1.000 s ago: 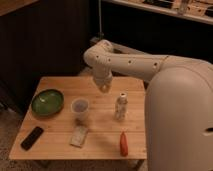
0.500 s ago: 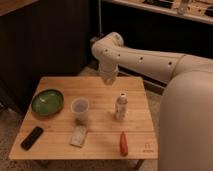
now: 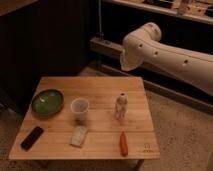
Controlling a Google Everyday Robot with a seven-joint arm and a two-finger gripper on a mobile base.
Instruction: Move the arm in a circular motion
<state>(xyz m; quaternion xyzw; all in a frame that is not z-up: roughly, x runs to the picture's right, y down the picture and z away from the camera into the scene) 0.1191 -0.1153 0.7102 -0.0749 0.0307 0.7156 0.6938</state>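
The cream-white arm (image 3: 170,52) with small dark dots reaches in from the right edge. It bends at an elbow near the top (image 3: 149,33) and points down and left. Its blunt end, the gripper (image 3: 128,62), hangs above the far right corner of the wooden table (image 3: 100,87), well above the things on it. It holds nothing that I can see.
On the table stand a green bowl (image 3: 47,102), a clear cup (image 3: 80,109) and a small pale bottle (image 3: 120,106). A black phone (image 3: 32,138), a small packet (image 3: 79,136) and a red-orange item (image 3: 123,144) lie near the front edge. A dark wall and a rail stand behind.
The arm has swung up and to the right, from above the table's middle back to above its far right corner. The things on the table have not moved.
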